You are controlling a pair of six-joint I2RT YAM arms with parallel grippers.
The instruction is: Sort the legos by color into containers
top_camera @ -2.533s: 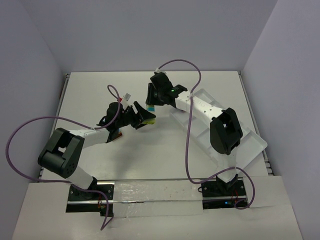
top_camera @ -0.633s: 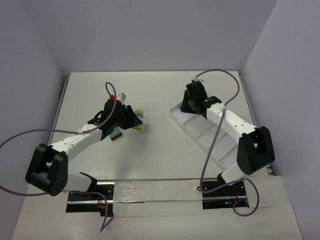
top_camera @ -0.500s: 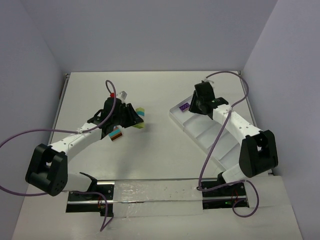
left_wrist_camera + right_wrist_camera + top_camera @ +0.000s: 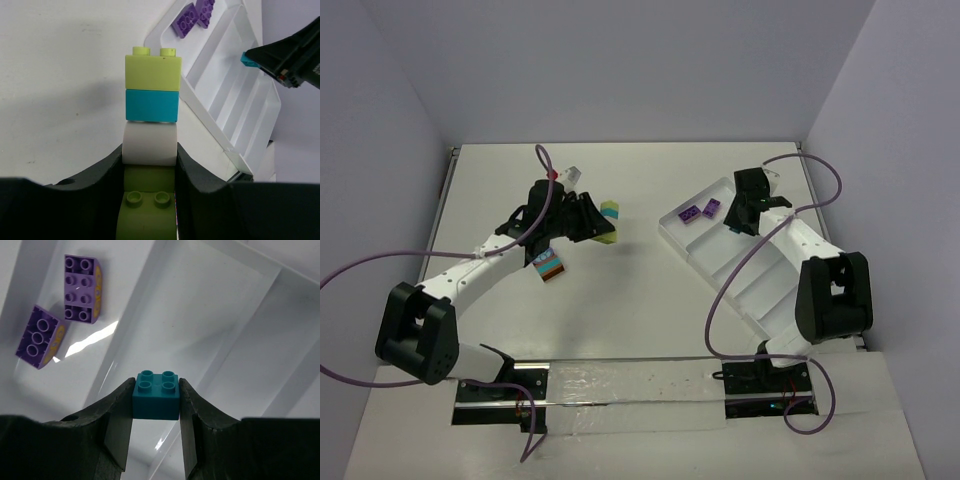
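Note:
My left gripper (image 4: 150, 150) is shut on a stack of legos (image 4: 151, 100): lime green at the far end, then teal, cream and olive green between the fingers. From above, that stack (image 4: 608, 222) hangs over the table's middle, left of the white tray (image 4: 740, 268). My right gripper (image 4: 155, 402) is shut on a single teal brick (image 4: 155, 395) above a tray compartment beside the end one. Two purple bricks (image 4: 82, 287) (image 4: 41, 336) lie in the end compartment, also seen from above (image 4: 700, 211). In the left wrist view the teal brick (image 4: 246, 59) shows over the tray (image 4: 220, 100).
A small multicoloured clump (image 4: 551, 266) of orange-brown, teal and purple lies on the table under my left arm. Purple cables loop over both arms. Walls enclose the table at the back and on both sides.
My right gripper has carried the teal brick from beside the left gripper's stack to over the tray, then moved right, uncovering the two purple bricks. The left gripper shifted slightly toward the back.

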